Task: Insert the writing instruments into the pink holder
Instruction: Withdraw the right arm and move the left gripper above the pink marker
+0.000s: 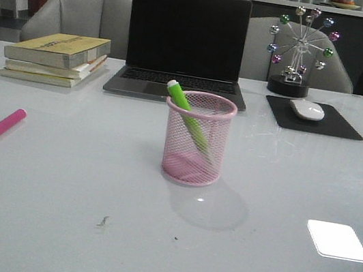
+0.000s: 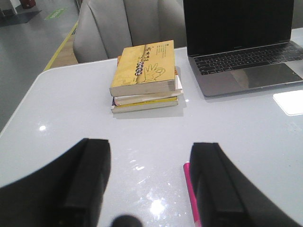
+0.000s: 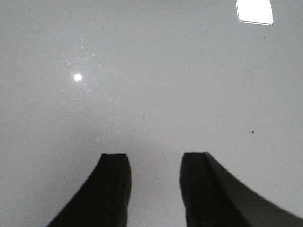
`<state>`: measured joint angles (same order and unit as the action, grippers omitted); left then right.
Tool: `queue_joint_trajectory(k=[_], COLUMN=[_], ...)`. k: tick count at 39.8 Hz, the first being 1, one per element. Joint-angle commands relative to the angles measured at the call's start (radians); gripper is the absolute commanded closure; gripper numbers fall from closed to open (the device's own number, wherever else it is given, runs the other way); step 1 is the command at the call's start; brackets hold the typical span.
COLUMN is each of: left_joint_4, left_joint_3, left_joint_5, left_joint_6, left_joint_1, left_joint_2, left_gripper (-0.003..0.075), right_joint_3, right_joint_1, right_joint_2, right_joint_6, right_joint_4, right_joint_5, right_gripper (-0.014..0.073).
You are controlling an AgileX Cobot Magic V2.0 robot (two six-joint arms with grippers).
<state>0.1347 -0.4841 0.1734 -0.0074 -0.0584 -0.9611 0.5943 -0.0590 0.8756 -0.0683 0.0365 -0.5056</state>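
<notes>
The pink holder (image 1: 197, 138), a wire-mesh cup, stands upright mid-table in the front view. A lime green marker (image 1: 186, 113) leans inside it, its pale cap end poking over the rim at the back left. The pink marker (image 1: 2, 127) lies flat on the table at the far left. In the left wrist view my left gripper (image 2: 150, 147) hangs open above the table, and a strip of the pink marker (image 2: 191, 191) shows just inside one finger. My right gripper (image 3: 154, 156) is open over bare table with nothing between its fingers. Neither arm shows in the front view.
A stack of books (image 1: 57, 58) sits at the back left, a dark open laptop (image 1: 184, 47) behind the holder. A white mouse on a black pad (image 1: 308, 110) and a small ferris-wheel ornament (image 1: 300, 48) are at the back right. Chairs stand beyond the table.
</notes>
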Motion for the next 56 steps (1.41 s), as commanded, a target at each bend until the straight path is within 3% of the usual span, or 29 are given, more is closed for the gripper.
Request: queue_joint_trajectory(k=[1,6,15,24,37,45,56], left_joint_4=[-0.012,-0.012,-0.072,-0.192,-0.194,-0.245,-0.315], left_joint_3=[-0.038,-0.079,-0.289,-0.56,-0.845,-0.941,-0.981], left_joint_5=[0.084,0.044,-0.223,-0.481,-0.785,-0.916,-0.953], left_joint_6=[-0.007,-0.007,-0.007,-0.007,-0.005,0.039,0.079], left_joint_1=[0.003,0.003,0.003,0.003,0.003,0.003,0.003], left_joint_2=[0.008,0.008,-0.057,-0.231,-0.535,-0.683,-0.798], left_gripper=[0.0283,0.0281,0.0281,0.0281,0.0281,0.0282,0.0282], right_joint_3=[0.027,0.027,0.027,0.027,0.027,0.027,0.027], right_joint_1=[-0.005,-0.005,-0.005,-0.005,-0.005,-0.005,-0.005], right_joint_2=[-0.014,-0.014,-0.014,-0.014,-0.014,-0.014,-0.014], right_joint_6=[-0.009,-0.009,-0.009,-0.009,-0.009,-0.009,-0.009], right_joint_4=[-0.008,-0.008,-0.008,-0.008,-0.008,-0.008,-0.008], right_joint_5=[0.087,0.075,0.066,0.065,0.054,0.053,0.051], right_gripper=[0.0205,0.0205,0.0205,0.0205,0.0205,0.0205,0.0205])
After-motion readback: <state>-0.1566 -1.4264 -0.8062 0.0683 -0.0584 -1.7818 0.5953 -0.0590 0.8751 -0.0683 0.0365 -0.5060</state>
